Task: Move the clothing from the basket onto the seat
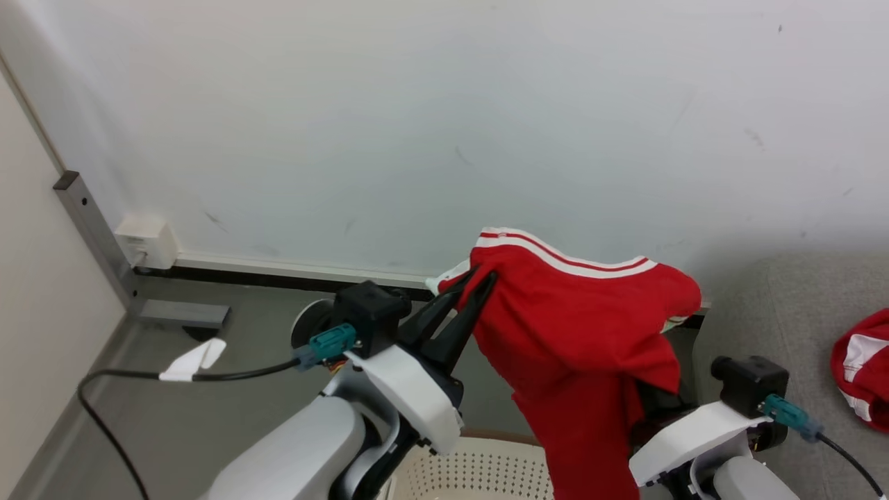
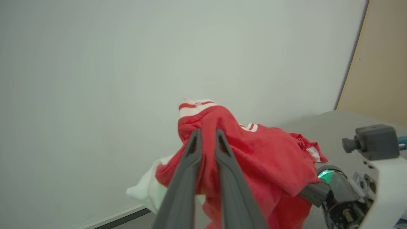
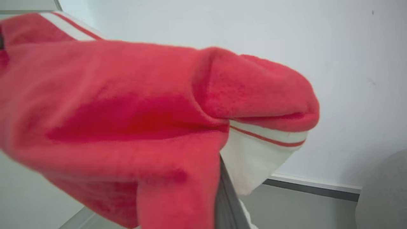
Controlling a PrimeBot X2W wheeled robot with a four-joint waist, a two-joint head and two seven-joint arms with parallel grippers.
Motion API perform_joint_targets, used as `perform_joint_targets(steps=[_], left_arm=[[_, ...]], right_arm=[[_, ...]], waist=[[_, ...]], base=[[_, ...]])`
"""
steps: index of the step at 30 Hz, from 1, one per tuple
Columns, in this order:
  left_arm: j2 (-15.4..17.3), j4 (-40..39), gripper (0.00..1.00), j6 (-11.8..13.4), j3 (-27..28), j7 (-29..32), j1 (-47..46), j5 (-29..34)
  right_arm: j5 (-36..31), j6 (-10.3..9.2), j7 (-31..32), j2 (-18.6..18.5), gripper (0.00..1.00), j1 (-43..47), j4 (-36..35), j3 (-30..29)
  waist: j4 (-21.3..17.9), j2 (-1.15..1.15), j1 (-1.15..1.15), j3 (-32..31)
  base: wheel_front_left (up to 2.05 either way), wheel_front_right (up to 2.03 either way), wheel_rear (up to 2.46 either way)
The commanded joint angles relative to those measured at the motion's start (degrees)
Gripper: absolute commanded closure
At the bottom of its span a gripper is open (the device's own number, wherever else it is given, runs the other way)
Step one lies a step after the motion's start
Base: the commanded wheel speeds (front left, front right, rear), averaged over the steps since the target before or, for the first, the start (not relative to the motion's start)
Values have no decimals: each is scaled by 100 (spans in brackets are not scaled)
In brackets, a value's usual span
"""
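A bright red garment with white stripes, the clothing [image 1: 576, 326], hangs in the air stretched between my two grippers. My left gripper [image 1: 479, 283] is shut on its left end; in the left wrist view the two dark fingers [image 2: 194, 143] pinch a red fold. My right gripper [image 1: 656, 399] rises under the garment's right end, its tips buried in cloth. One finger [image 3: 227, 197] shows beside the white cuff [image 3: 254, 152], and the fabric is held up there. The cream basket [image 1: 479, 472] with small holes lies below. The grey seat [image 1: 778, 312] is at the right.
A second red and white garment [image 1: 861, 368] lies on the sofa at the right edge. A pale wall [image 1: 444, 125] with a dark baseboard stands close ahead, and a metal post [image 1: 97, 236] with a white box is at the left. A black cable [image 1: 229, 375] trails from my left wrist.
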Motion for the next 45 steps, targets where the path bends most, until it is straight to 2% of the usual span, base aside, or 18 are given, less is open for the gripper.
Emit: perform_joint_targets(steps=[1, 10, 20, 22, 23, 45], left_arm=[[76, -48, 100, 18, -2, -36, 136, -59], [-3, -49, 100, -20, -363, -74, 504, 34], [-3, 149, 100, 16, -363, -286, 615, 60], [-22, 140, 39, 17, -321, -351, 609, 51], [-27, 141, 0, 9, -322, -375, 604, 58], [151, 177, 0, -13, -473, -396, 327, 388]], right_arm=[[60, -13, -13, -41, 100, 108, -156, -128], [420, -13, -14, -94, 100, 173, -815, -582], [408, -13, -13, -203, 100, 58, -1252, -746], [345, -13, -14, -242, 100, 39, -1340, -794], [323, -13, -13, -262, 100, 31, -1386, -846], [-224, -13, -13, -644, 100, 48, -2263, -1800]], waist=[[-64, 0, 0, 18], [-511, 0, 0, 140], [-1151, 0, 0, 325], [-1310, 0, 0, 374], [-1388, 0, 0, 398], [-3302, 0, 0, 960]], base=[[0, 0, 0], [0, 0, 0], [0, 0, 0], [0, 0, 0], [0, 0, 0], [0, 0, 0]])
